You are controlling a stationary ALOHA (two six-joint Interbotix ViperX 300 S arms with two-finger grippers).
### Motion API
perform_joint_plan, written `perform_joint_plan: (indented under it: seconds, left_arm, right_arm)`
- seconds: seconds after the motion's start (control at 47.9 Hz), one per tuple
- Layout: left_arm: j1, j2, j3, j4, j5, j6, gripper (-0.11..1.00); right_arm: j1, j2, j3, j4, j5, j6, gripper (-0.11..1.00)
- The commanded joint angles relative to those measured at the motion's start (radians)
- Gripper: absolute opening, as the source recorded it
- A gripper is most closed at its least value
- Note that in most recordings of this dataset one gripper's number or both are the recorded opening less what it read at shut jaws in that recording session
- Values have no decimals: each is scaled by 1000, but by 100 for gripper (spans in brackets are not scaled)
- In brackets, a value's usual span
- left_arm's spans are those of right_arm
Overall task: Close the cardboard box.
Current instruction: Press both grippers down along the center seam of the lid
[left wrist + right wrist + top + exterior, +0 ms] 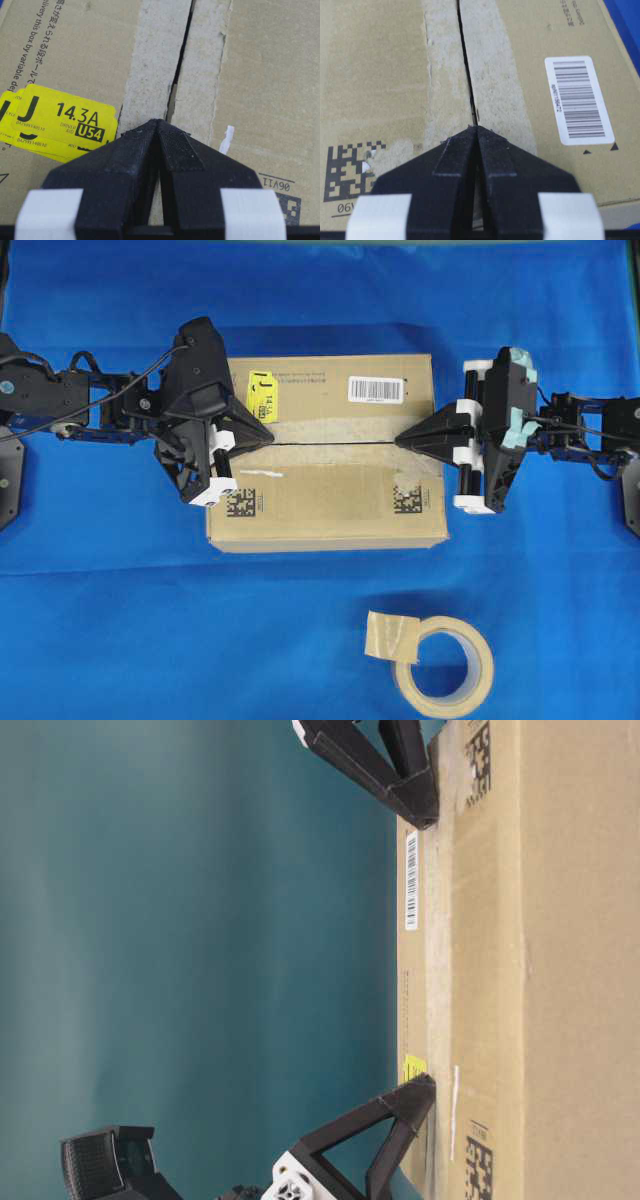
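Pincers (268, 437) (402, 439) pressed together over box (330, 505) on blue cloth (130, 620).

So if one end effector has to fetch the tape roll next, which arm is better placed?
Probably the right. The tape roll lies right of centre, nearer the right end effector. Both the right and the left end effector sit shut on the cardboard box seam, so either is free.

There was one cardboard box (330, 455), one tape roll (443, 663), two claws, the left claw (268, 436) and right claw (402, 439), and one blue table (120, 630).
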Motion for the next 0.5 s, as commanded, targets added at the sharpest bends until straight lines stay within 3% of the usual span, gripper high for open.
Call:
perform_joint_plan:
  seconds: [0.0,0.48]
  left_arm:
    - [-14,-12,-2,-2,3,0,0]
    - [-17,-28,17,-2,-31,3,0]
  right_arm:
    - [2,-15,5,0,-3,2,0]
    - [2,-11,28,5,-9,5,0]
